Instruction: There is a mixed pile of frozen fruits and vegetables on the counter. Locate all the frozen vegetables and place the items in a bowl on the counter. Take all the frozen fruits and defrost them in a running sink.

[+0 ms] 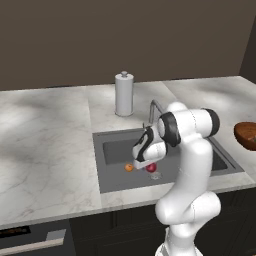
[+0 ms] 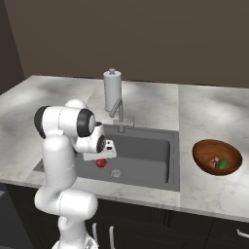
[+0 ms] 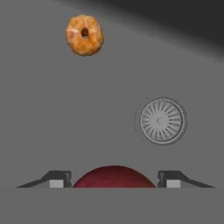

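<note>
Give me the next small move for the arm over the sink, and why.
Probably lift the gripper straight up out of the sink. Its jaws stand apart either side of the apple, the orange already lies on the basin floor near the drain, and the bowl holds the mushroom and green piece.

no readable text, no labels, brands, numbers, signs anywhere

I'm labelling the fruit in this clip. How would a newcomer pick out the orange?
Find the dark-grey sink set into the marble counter, in front of the paper-towel roll. On its floor lie two small balls near the round silver drain. The orange is the dimpled orange-coloured one, apart from the smooth red apple between the hand's fingertips.
</note>
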{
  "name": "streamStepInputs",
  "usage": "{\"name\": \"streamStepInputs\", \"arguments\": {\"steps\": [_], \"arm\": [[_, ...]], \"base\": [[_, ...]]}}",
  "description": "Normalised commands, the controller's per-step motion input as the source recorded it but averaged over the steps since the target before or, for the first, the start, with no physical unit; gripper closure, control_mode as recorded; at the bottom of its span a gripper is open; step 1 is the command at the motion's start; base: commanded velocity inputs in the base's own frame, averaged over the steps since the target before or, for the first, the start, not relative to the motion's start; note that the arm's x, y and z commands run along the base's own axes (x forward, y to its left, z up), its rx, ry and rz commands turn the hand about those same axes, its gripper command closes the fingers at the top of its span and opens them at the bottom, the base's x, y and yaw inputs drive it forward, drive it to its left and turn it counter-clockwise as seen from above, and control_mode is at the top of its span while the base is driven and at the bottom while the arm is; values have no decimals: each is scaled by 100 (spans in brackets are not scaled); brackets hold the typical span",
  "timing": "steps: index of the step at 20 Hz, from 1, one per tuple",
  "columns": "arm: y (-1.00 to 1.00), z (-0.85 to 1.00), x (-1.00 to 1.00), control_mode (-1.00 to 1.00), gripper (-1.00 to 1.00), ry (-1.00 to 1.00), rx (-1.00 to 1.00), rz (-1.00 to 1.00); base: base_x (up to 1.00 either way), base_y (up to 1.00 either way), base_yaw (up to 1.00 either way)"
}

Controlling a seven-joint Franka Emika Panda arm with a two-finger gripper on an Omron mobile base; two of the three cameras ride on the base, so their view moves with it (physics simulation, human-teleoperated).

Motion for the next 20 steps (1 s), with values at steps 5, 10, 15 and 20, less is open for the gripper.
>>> {"name": "streamStepInputs", "arguments": {"steps": [5,10,15,20], "arm": [[-28,-41,52,-100,100,0,5,-2],[-4,-48,51,-100,100,11,3,0],[-4,-43,54,-100,100,3,0,0],[3,-20,23,-100,100,-1,1,0]], "base": [[0,0,0],[0,0,0],[0,0,0],[0,0,0]]}}
